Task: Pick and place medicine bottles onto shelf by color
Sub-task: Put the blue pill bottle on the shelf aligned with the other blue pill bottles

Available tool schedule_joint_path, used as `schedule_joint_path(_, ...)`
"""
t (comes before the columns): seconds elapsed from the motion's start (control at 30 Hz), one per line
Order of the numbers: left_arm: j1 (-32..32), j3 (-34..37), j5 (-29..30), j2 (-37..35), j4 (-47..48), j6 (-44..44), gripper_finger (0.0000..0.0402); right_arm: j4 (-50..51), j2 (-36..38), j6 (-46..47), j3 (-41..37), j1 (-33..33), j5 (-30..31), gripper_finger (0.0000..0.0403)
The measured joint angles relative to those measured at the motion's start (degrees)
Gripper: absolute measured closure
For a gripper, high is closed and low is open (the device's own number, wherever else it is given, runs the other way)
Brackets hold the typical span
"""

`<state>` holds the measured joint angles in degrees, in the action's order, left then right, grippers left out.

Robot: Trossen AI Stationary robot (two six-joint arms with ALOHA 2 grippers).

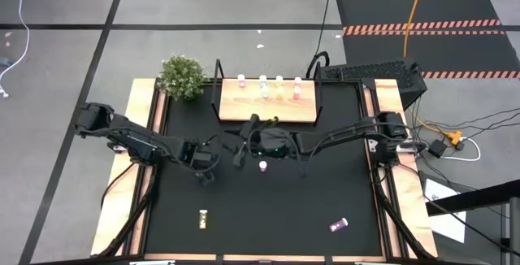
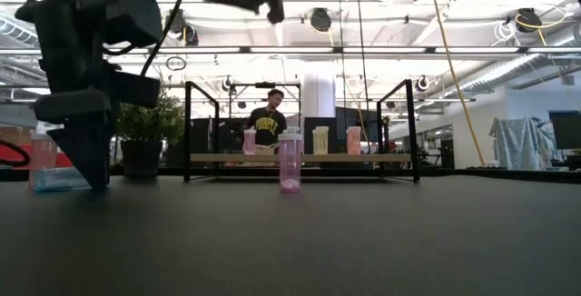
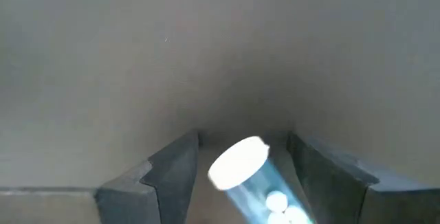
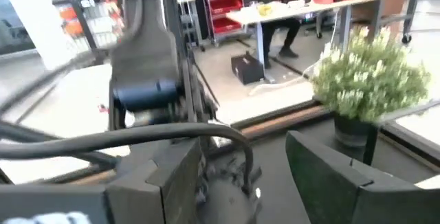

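My left gripper (image 3: 237, 183) is open and points down at the black table's left middle (image 1: 205, 174). A teal-blue bottle (image 3: 242, 169) with a white cap lies on the table between its two fingers, and a gap shows on each side of it. My right gripper (image 4: 240, 176) is open and empty, raised above the table near the shelf's front (image 1: 241, 155). A pink bottle (image 1: 262, 166) stands upright on the table in front of the shelf (image 1: 268, 112). Several bottles stand in a row on the shelf board (image 1: 279, 84).
A yellow bottle (image 1: 203, 216) lies near the front left, and a pink-purple bottle (image 1: 338, 225) lies near the front right. A potted plant (image 1: 183, 76) stands at the far left corner beside the shelf. In the low view a person (image 2: 268, 123) shows in the room behind the shelf.
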<state>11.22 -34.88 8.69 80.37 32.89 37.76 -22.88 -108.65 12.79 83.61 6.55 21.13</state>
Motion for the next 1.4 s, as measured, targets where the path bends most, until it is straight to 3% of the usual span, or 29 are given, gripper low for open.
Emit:
schedule_joint_path(0.17, 0.0, -0.1, -0.3, 1.9, -0.9, 0.4, 0.0179, 1.8, 2.7, -0.2, 0.0, 0.2, 0.1, 0.0193)
schedule_joint_path(0.5, -0.3, -0.3, -0.9, 1.4, -2.3, 3.4, 0.0289, 5.4, 6.1, -2.8, 0.0, 0.3, 0.0, 0.0193)
schedule_joint_path(0.73, -0.3, -0.6, -0.2, 1.5, -2.5, 6.2, 0.0268, 5.6, 7.1, -4.8, 0.1, 0.3, -0.3, 0.0193)
schedule_joint_path(0.83, -0.4, -1.9, 0.1, 1.7, -2.8, 6.4, 0.0259, 5.6, 7.4, -4.9, 0.1, 0.5, -3.6, 0.0193)
schedule_joint_path(0.93, -1.1, -4.6, 0.4, 1.6, -3.4, 6.2, 0.0266, 5.7, 7.4, -2.8, 0.1, 1.5, -7.6, 0.0193)
schedule_joint_path(1.07, -2.6, -9.2, 0.4, 1.6, -3.1, 2.6, 0.0286, 11.1, 9.4, -0.2, 0.1, 3.1, -8.4, 0.0193)
schedule_joint_path(1.27, -5.2, -16.8, 0.4, 1.6, -2.7, -2.7, 0.0282, 26.5, 19.0, -3.5, 0.1, 6.7, 5.6, 0.0193)
schedule_joint_path(1.4, -6.8, -22.9, 0.2, 1.6, -2.5, -10.8, 0.0272, 35.9, 24.6, -0.2, -1.0, 7.9, 12.1, 0.0193)
